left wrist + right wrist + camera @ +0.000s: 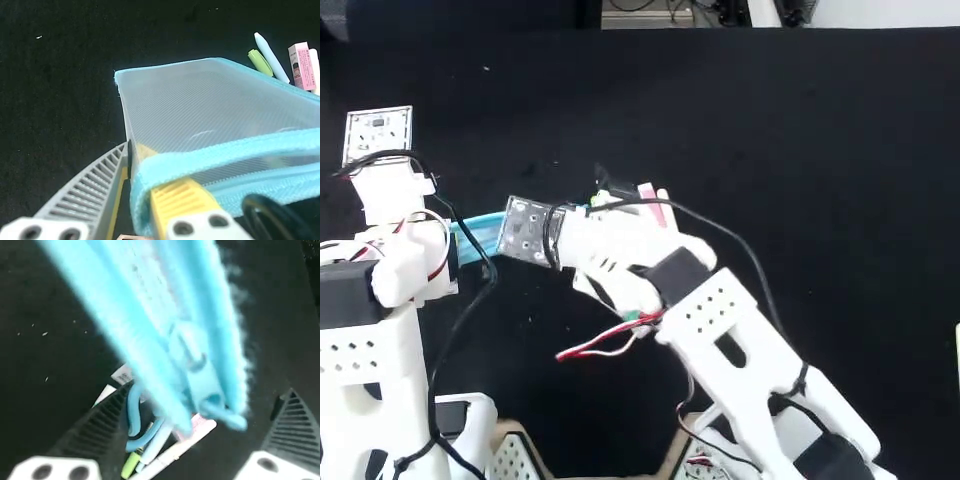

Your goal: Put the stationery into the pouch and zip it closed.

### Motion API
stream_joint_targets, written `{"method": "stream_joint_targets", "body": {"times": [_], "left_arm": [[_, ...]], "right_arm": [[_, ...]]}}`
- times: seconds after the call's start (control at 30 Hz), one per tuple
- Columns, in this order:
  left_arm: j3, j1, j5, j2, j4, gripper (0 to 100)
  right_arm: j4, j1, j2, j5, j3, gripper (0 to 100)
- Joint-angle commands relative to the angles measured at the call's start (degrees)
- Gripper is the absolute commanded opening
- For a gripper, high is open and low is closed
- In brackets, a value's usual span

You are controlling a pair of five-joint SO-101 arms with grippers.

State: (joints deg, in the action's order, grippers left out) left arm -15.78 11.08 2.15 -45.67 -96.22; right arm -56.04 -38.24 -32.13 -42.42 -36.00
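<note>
Spreading under everything was the black table (820, 130), with the two white arms on it. In the high view, the right arm (740, 330) slanted in from the near right corner to the middle. The left arm (390, 270) stood at the near left.

Between them hung the pouch (210, 110), a see-through mesh one with turquoise edging, held up off the table. The left gripper (136, 150) pinched one end of it: the yellow-padded finger (180, 205) lay against the turquoise edge and the grey ribbed finger (95, 195) was on the other side.

The right gripper (210, 390) sat over the pouch's zip with its fingers spread wide to either side of the band and not touching it. The zip slider (200, 375) and its pull tab (222, 415) lay between them.

At the pouch's far end were a light blue pen (270, 55), a green pen (260, 61) and a pink eraser (301, 65), close together. Whether they lay inside the pouch or just beyond it could not be told.
</note>
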Motion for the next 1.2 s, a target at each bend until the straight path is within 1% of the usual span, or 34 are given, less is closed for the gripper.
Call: {"method": "stream_joint_targets", "body": {"times": [0.0,0.07,0.1,0.17,0.23,0.27,0.3,0.33,0.37,0.53,0.6,1.0,1.17], "left_arm": [[-0.7,-0.7,-0.1,0.4,0.0,3],[-0.7,-0.7,-0.1,0.4,0.0,3],[-0.7,-0.7,-0.1,0.4,0.0,3],[-0.7,-0.7,-0.1,0.4,0.0,3],[-0.7,-0.7,-0.1,0.4,0.0,3],[-0.7,-0.7,-0.1,0.4,0.0,3],[-0.7,-0.7,-0.1,0.4,0.0,3],[-0.7,-0.7,-0.1,0.4,0.0,3],[-0.7,-0.7,-0.1,0.4,0.0,3],[-0.7,-0.7,-0.1,0.4,0.0,3],[-0.7,-0.7,-0.1,0.4,0.0,3],[-0.7,-0.7,-0.1,0.4,0.0,3],[-0.7,-0.7,-0.1,0.4,0.0,3]], "right_arm": [[-5.3,-1.5,-1.6,-4.1,5.1,39.8],[-5.6,-1.5,-3.2,-4.7,5.1,36.4],[-5.6,-1.4,-3.6,-4.7,5.2,31.9],[-4.5,-1.4,-4.5,-4.7,4.9,18.8],[-2.1,-1.4,-4.6,-4.7,4.2,1.2],[-1.1,-1.4,-4.5,-4.4,3.8,1.3],[-0.7,-1.2,-4.7,-2.8,3.6,5.1],[-0.4,-1.1,-4.7,-0.4,3.9,4.2],[-0.4,-1.1,-5.0,1.8,4.2,1.1],[0.8,1.5,-5.0,11.9,6.8,1.1],[0.5,2.5,-5.0,13.5,7.3,1.1],[-9.9,4.3,-5.0,-2.6,7.4,1.1],[-10.2,4.3,-5.0,-3.3,7.5,1.1]]}}
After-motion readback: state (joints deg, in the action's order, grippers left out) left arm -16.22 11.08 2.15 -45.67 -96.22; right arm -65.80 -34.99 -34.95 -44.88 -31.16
